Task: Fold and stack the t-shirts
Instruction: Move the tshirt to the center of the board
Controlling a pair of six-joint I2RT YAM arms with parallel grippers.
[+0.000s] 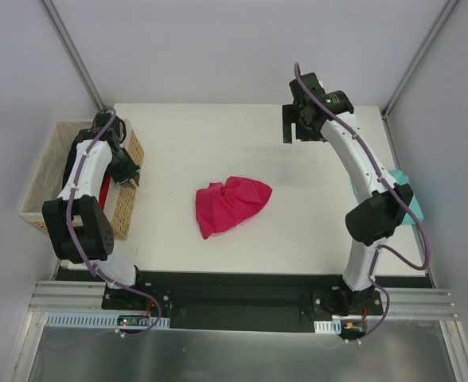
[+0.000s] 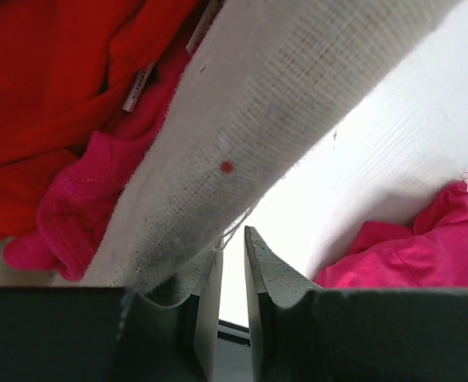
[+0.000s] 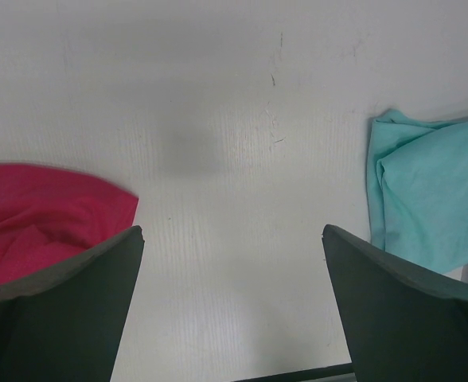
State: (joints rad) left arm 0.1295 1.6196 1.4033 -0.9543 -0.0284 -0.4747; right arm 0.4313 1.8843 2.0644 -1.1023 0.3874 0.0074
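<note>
My left claw (image 2: 232, 239) sits narrow and empty at the woven wicker basket (image 1: 127, 199); the crimson-pink cloth t-shirt (image 2: 67, 203) inside is half hidden; right claw (image 3: 232, 231) wide.

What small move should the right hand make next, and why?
Probably swing the right hand toward the pink shirt and lower it to an edge. That hand is open and hangs over the table. The shirt lies crumpled mid-table, not yet folded, and the left hand is at the basket rim.
</note>
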